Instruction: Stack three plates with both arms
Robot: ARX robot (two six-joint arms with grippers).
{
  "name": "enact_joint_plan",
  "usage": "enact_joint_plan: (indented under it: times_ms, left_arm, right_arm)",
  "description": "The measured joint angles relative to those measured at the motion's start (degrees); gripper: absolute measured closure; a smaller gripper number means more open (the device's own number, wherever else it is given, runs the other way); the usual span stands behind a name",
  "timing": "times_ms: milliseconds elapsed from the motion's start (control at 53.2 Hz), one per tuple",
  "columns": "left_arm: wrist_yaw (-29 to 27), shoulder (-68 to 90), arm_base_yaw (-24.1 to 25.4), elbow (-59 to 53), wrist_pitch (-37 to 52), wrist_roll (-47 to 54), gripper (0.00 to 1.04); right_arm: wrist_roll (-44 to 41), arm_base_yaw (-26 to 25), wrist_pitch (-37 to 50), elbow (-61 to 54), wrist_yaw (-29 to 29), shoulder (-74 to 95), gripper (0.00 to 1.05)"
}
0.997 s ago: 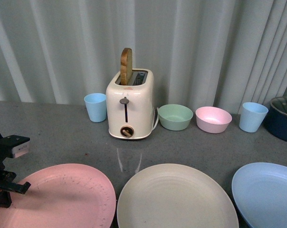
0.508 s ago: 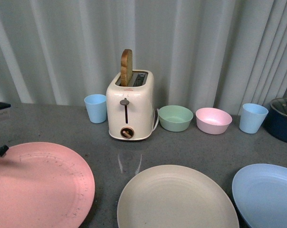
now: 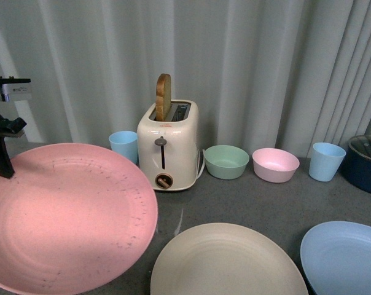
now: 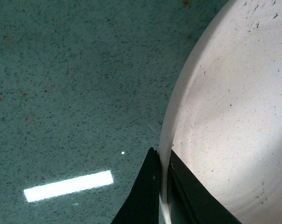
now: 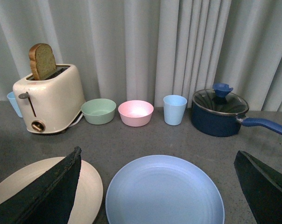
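Left plate (image 3: 69, 215), middle plate (image 3: 225, 261), right plate (image 3: 345, 258) in a front row, toaster (image 3: 168, 144) behind, 2 bowls (image 3: 226, 161) to its right

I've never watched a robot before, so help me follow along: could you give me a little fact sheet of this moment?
Left hand: shut on the rim of the pink plate, holding it up tilted
Right hand: open, pointed toward the blue plate
Cream plate: flat on the table, nothing on it
Plates stacked: none yet
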Motion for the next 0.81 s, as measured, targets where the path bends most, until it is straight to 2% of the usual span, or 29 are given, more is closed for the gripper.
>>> enact_joint_plan:
  times_ms: [169,376,564,809]
  left_arm:
    - [2.34,0.0,-3.93,-0.68,0.83,-4.5,1.01]
    - [4.94,1.38,-11.67,-0.87,3.43,-10.01,1.01]
    - [5.01,4.13,-17.86,-0.44,4.5,-12.98,1.01]
    - [4.24,8.22,-21.09,0.46,6.19,-14.91,1.01]
  right_arm:
    - [0.0,0.0,0.0,0.0,0.0,0.0,0.07]
    - [0.0,0.0,0.0,0.0,0.0,0.0,0.07]
    - [0.0,0.0,0.0,0.0,0.0,0.0,0.07]
    - [0.0,0.0,0.0,0.0,0.0,0.0,0.07]
